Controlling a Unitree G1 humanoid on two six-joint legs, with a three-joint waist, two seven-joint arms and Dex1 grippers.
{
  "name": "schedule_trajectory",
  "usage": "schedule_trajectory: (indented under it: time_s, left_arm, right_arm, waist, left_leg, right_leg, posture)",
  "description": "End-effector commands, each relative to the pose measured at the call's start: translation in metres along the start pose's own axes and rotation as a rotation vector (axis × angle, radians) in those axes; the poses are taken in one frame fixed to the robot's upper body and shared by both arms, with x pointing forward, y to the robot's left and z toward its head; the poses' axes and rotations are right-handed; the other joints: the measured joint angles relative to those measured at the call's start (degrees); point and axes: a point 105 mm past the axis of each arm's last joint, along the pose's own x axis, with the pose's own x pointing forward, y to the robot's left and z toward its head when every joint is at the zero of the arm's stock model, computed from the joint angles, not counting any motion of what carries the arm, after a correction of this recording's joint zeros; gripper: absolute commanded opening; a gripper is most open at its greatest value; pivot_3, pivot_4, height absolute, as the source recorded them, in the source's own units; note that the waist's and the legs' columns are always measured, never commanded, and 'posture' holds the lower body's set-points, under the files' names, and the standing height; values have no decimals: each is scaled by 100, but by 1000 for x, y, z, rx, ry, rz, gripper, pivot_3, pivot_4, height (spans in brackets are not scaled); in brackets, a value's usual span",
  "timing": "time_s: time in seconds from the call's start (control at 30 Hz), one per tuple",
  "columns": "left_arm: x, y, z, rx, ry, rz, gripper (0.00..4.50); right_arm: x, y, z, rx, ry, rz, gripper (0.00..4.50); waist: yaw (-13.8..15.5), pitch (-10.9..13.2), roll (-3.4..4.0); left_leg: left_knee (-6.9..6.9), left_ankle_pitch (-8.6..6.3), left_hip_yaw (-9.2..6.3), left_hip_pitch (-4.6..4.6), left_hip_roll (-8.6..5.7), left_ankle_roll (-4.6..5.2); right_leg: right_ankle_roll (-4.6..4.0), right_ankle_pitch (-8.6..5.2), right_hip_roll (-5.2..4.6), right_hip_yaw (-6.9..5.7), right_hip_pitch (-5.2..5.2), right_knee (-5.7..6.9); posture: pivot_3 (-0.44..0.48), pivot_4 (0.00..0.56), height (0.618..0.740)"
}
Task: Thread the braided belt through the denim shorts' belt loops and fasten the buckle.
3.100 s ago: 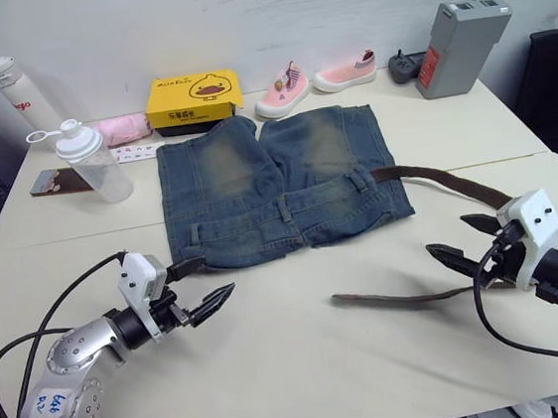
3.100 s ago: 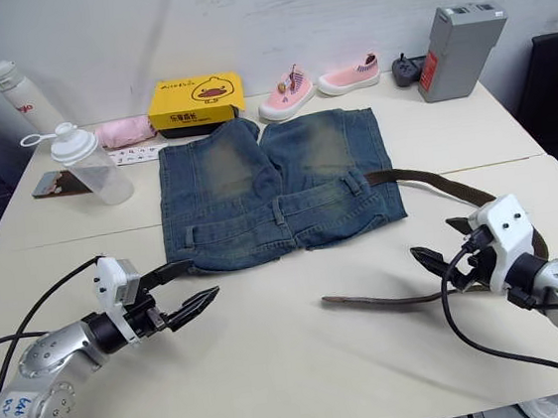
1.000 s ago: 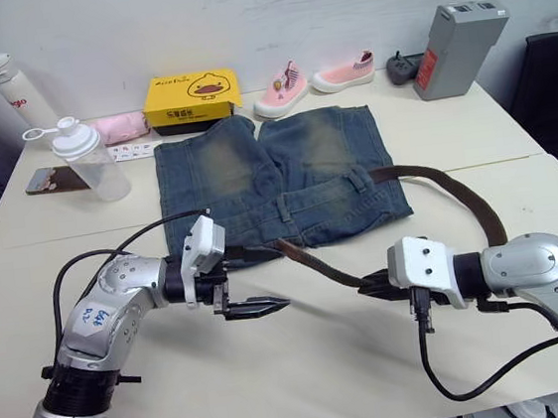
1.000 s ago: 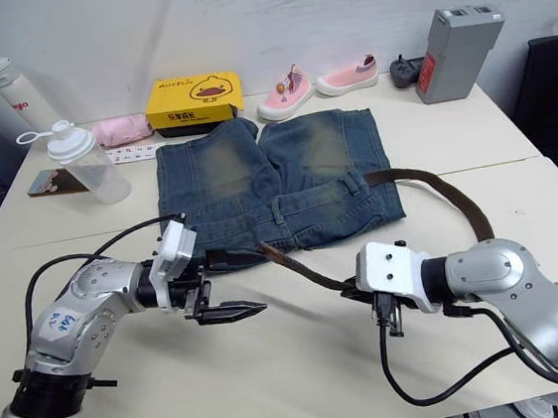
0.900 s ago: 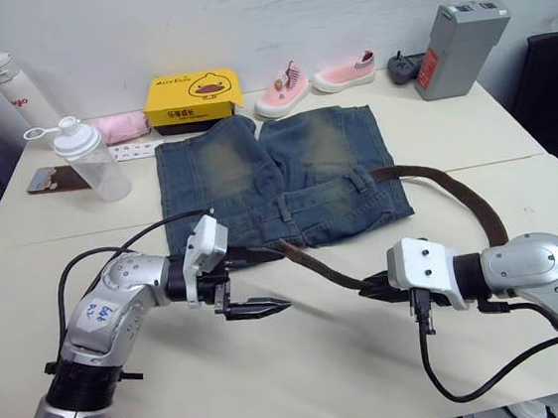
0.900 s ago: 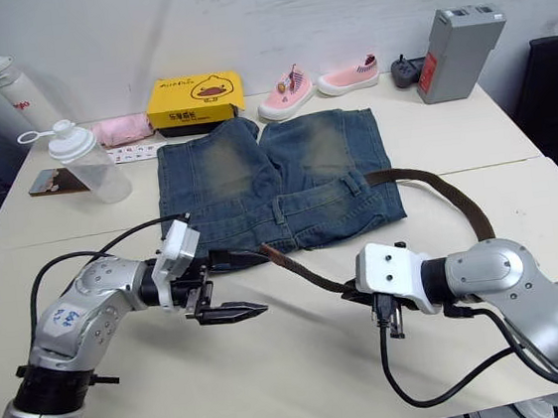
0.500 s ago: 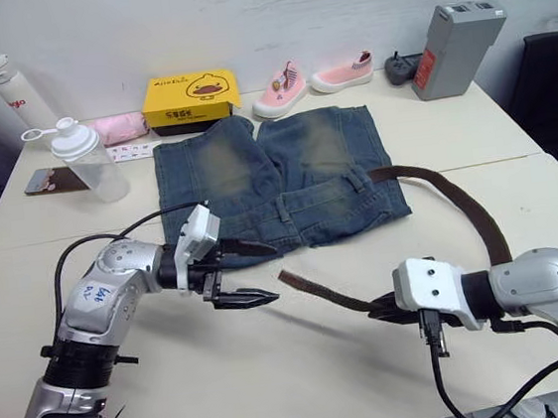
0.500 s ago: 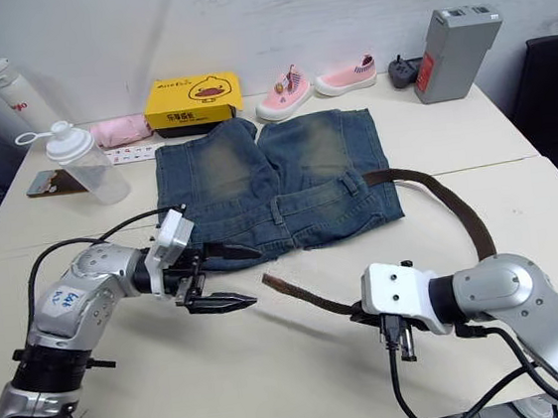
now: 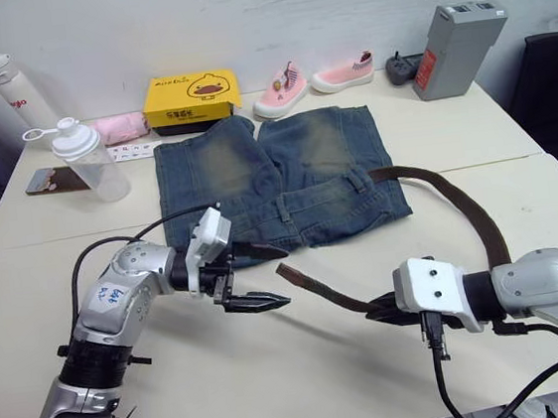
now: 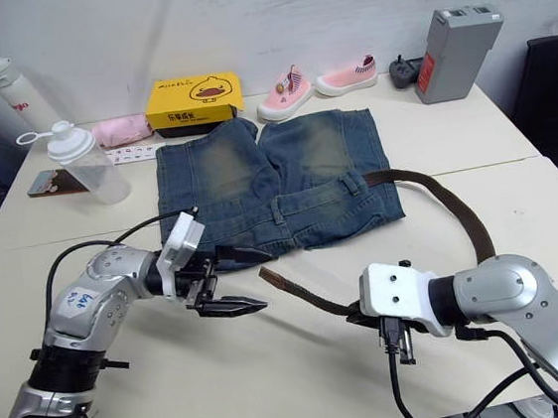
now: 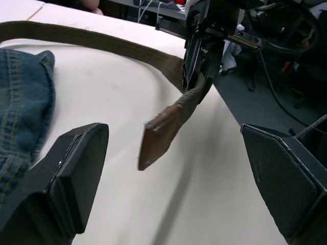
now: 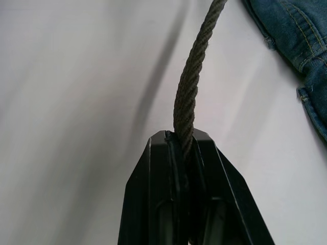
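Since half a second ago, the left gripper has edged toward the braided belt tip, fingers spread apart. Right gripper pinches the belt, its tip raised near the denim shorts.

Head pair overlooks the table; wrist cameras look close.

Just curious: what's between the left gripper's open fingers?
The braided belt's leather tip hangs between the left gripper's open fingers, untouched, held up by the right gripper; see left wrist view.
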Motion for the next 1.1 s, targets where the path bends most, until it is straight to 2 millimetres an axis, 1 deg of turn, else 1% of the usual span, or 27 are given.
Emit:
schedule_trajectory:
  time_s: [0.03, 0.07, 0.33, 0.6, 0.67, 0.7, 0.73, 0.77, 0.8, 0.83, 0.87, 0.9, 0.93, 0.97, 1.03, 1.07, 1.1]
  left_arm:
    - [1, 0, 5, 7, -18, -13, 3958]
    - [2, 1, 6, 6, -23, -12, 3667]
    - [2, 2, 6, 3, -25, -13, 24]
    - [3, 3, 3, -17, -20, 3, 24]
    - [3, 3, 2, -54, -42, 18, 0]
    - [3, 3, 2, -71, -54, 23, 0]
    - [3, 4, 2, -98, -70, 32, 0]
    - [4, 9, 2, -153, -107, 69, 0]
    - [4, 12, 3, -192, -131, 95, 0]
    - [4, 14, 4, -245, -170, 113, 0]
    - [5, 14, 5, -288, -205, 127, 0]
    - [6, 13, 6, -313, -225, 133, 0]
    - [7, 12, 7, -362, -263, 141, 0]
    - [9, 11, 8, -395, -285, 147, 0]
    - [15, 9, 10, -477, -345, 157, 0]
    - [18, 8, 11, -499, -361, 161, 0]
    - [21, 6, 14, -513, -379, 151, 0]
  right_arm:
    - [-5, 0, 10, -48, -13, -15, 0]
    - [-5, 0, 10, -48, -13, -17, 0]
    - [-5, -1, 11, -42, -16, -33, 0]
    - [-8, -8, 15, -16, -37, -74, 0]
    - [-11, -16, 19, 25, -72, -127, 884]
    - [-13, -19, 21, 45, -90, -148, 1090]
    - [-16, -25, 25, 61, -118, -190, 1497]
    - [-23, -32, 30, 138, -188, -234, 2014]
    - [-28, -36, 33, 193, -237, -258, 2416]
    - [-37, -43, 37, 281, -331, -308, 2826]
    - [-45, -45, 39, 363, -409, -324, 3253]
    - [-51, -45, 40, 413, -457, -333, 3868]
    - [-60, -36, 47, 484, -572, -274, 4162]
    - [-67, -29, 54, 528, -648, -228, 4162]
    - [-85, -9, 69, 661, -867, -98, 4162]
    - [-89, -4, 73, 712, -917, -61, 4162]
    - [-78, 9, 72, 781, -890, 4, 4162]
  waist:
    - [0, 0, 1]
    - [4, 0, 1]
    - [3, 0, 1]
    - [5, -1, 1]
    - [2, 0, 1]
    - [0, 0, 0]
    - [-3, 0, 0]
    - [0, 0, 0]
    - [11, -1, -1]
    - [18, 1, -3]
    - [30, 0, -6]
    - [34, -1, -5]
    - [37, -1, -5]
    - [56, -1, -4]
    - [76, 2, -8]
    - [79, 3, -8]
    - [53, 18, -22]
  left_leg:
    - [0, 0, 0, 0, 0, 0]
    - [0, 0, 0, 0, 0, 0]
    - [1, 0, 0, 0, 0, 0]
    - [2, 0, -1, 0, -1, 0]
    - [1, 0, 0, 0, -1, 0]
    - [2, 0, 0, 1, 0, 0]
    - [2, 0, -1, 1, 0, 0]
    - [2, 0, -1, 2, 0, 0]
    - [3, 0, -2, 1, 0, 1]
    - [2, 2, -8, 1, 1, 2]
    - [3, 2, -10, 0, 1, 3]
    - [4, 3, -13, -3, 1, 4]
    - [5, 4, -16, -2, -1, 5]
    - [3, 4, -15, -2, -1, 5]
    - [2, 3, -22, -4, -2, 8]
    - [-2, 3, -25, -5, -3, 10]
    - [-2, 2, -23, 3, -2, 13]
  right_leg:
    - [0, 0, 0, 0, 0, 0]
    - [0, 0, 0, 0, 0, 0]
    - [0, 0, 0, 0, 0, 1]
    - [0, 0, 0, 0, 0, 4]
    - [0, 0, 0, 0, 1, 4]
    - [0, 0, 0, 1, 1, 4]
    - [1, 0, 0, 1, 2, 5]
    - [1, 1, 0, 1, 2, 10]
    - [1, 1, 0, 1, 2, 18]
    - [2, 2, 0, 0, 7, 23]
    - [5, 4, 0, 0, 9, 23]
    - [7, 6, 0, -1, 10, 21]
    - [8, 6, 0, 0, 13, 22]
    - [8, 7, 0, 1, 14, 21]
    - [7, 7, -2, -1, 17, 18]
    - [7, 7, -4, -3, 21, 14]
    - [7, 7, -4, -3, 30, 11]
  posture:
    - [0, 150, 739]
    - [0, 150, 739]
    - [0, 150, 739]
    - [0, 150, 739]
    - [0, 150, 739]
    - [0, 150, 739]
    - [0, 150, 739]
    - [0, 150, 739]
    - [0, 150, 739]
    - [0, 150, 739]
    - [0, 150, 739]
    - [0, 150, 739]
    - [0, 150, 739]
    - [0, 150, 739]
    - [0, 150, 739]
    - [0, 150, 739]
    - [0, 150, 739]
